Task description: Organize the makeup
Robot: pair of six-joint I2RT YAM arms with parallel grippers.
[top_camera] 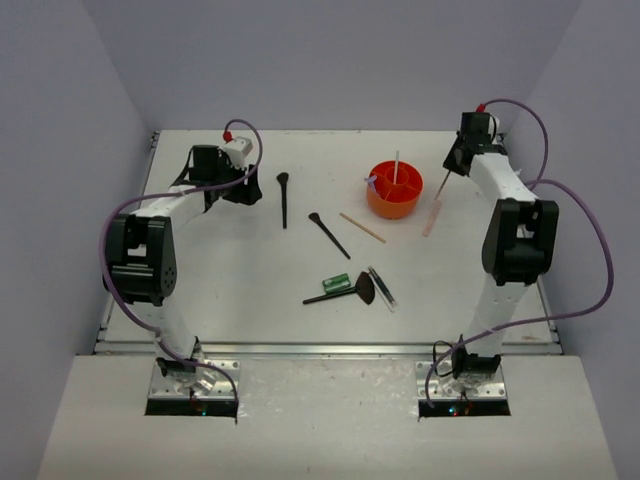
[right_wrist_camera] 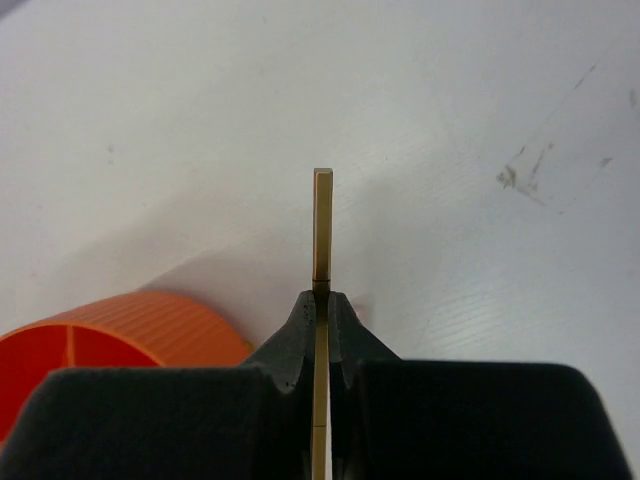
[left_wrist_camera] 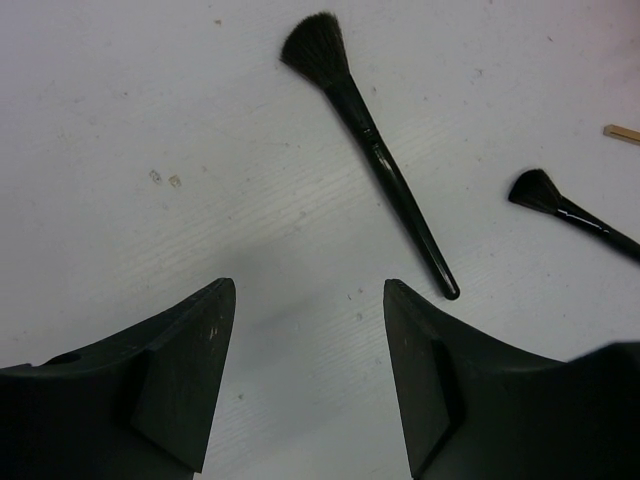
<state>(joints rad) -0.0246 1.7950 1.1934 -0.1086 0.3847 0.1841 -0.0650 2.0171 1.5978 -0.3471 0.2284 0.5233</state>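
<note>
My left gripper (top_camera: 243, 189) is open and empty over bare table; in the left wrist view (left_wrist_camera: 310, 300) its jaws stand wide apart. A black brush (top_camera: 283, 198) lies just right of it and also shows in the left wrist view (left_wrist_camera: 372, 155). A second black brush (top_camera: 328, 234) (left_wrist_camera: 572, 212), a tan stick (top_camera: 361, 227), a pink stick (top_camera: 432, 217), a green tube (top_camera: 335, 283) and a fan brush (top_camera: 347, 292) lie on the table. My right gripper (top_camera: 448, 170) (right_wrist_camera: 321, 295) is shut on a slim tan stick (right_wrist_camera: 321, 225), held right of the orange cup (top_camera: 393, 189).
The orange cup (right_wrist_camera: 130, 325) holds a white stick (top_camera: 396, 165) and a lilac tool (top_camera: 372, 181). A slim black-and-white item (top_camera: 381, 287) lies beside the fan brush. Grey walls close in the table at the back and both sides.
</note>
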